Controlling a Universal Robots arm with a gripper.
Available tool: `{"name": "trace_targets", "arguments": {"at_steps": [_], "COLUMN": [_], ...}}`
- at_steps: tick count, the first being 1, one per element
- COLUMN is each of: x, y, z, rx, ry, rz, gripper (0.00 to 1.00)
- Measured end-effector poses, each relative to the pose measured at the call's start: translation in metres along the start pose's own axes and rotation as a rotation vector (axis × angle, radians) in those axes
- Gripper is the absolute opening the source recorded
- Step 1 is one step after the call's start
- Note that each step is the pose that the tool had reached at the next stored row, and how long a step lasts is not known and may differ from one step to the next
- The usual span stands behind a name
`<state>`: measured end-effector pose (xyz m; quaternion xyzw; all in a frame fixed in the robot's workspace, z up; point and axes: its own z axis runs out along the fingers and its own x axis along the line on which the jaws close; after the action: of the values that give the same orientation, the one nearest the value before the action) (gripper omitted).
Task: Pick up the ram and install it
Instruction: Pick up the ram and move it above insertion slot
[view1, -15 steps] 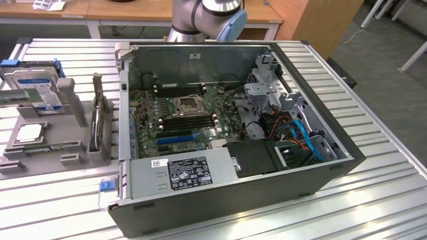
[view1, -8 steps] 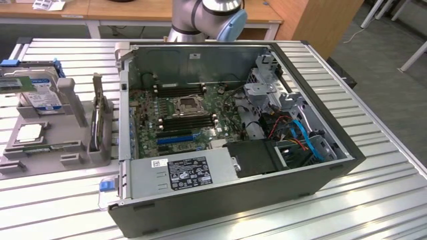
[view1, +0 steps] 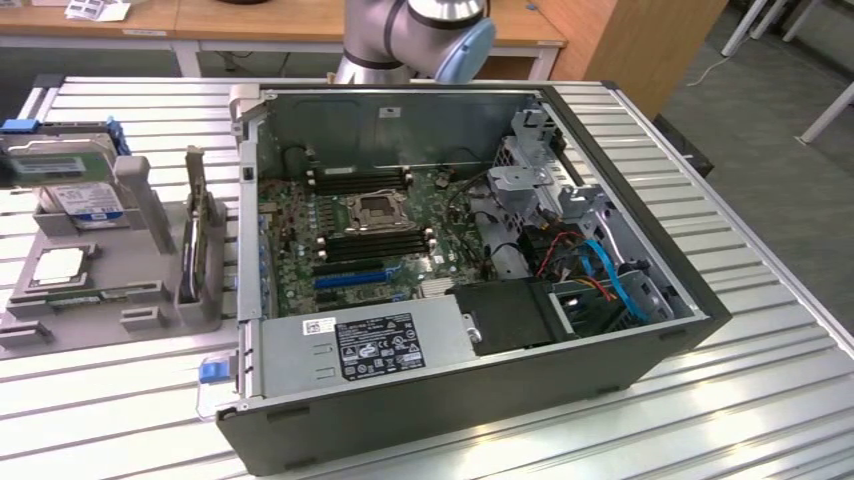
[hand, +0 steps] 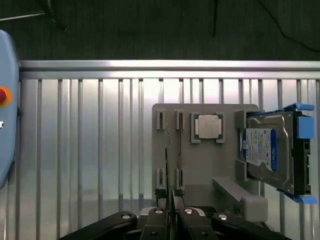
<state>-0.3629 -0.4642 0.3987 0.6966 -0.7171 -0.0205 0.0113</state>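
Gripper (hand: 171, 212) is seen over the grey parts holder (hand: 200, 160), fingers nearly together around the ram's (hand: 168, 150) thin edge

The ram is held in the gripper above the holder; a silver processor chip (hand: 208, 125) and a hard drive (hand: 267, 150) are parked in the holder; the open PC case (view1: 454, 300) is set apart on the slatted table (hand: 90, 140).

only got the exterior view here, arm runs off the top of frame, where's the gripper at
Observer: The gripper hangs above the grey parts holder, over the end with the narrow slots.
Operator: is it carrying the ram
Observer: Yes, the ram is held. A thin edge, the ram seen edge-on, shows between the fingers.
Operator: anything else close by i can't see
Observer: A red button sits on a pale blue unit at the table's edge, apart from the holder.
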Motion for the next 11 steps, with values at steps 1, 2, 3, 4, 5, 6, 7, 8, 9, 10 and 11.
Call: {"name": "trace_targets", "arguments": {"at_steps": [1, 2, 3, 4, 5, 6, 7, 8, 9, 10, 11], "x": [0.000, 0.000, 0.000, 0.000, 0.000, -0.001, -0.001, -0.001, -0.001, -0.001, -0.001], "y": [-0.0045, -0.0089, -0.0135, -0.0180, -0.0225, -0.0274, -0.0318, -0.0362, -0.0408, -0.0452, -0.0497], "z": [-0.0003, -0.0005, -0.0006, -0.0008, -0.0010, -0.0012, -0.0013, -0.0015, -0.0017, -0.0019, -0.0021], "rx": [-0.0002, -0.0001, -0.0001, -0.0001, -0.0002, -0.0002, -0.0002, -0.0001, -0.0002, -0.0003, -0.0002], "ry": [0.0001, 0.0001, 0.0000, 0.0000, 0.0000, -0.0001, -0.0002, -0.0003, -0.0003, -0.0004, -0.0005], "rz": [0.000, 0.000, 0.000, 0.000, -0.001, -0.002, -0.003, -0.003, -0.004, -0.004, -0.004], "gripper": [0.14, 0.14, 0.14, 0.14, 0.14, 0.14, 0.14, 0.14, 0.14, 0.14, 0.14]}}
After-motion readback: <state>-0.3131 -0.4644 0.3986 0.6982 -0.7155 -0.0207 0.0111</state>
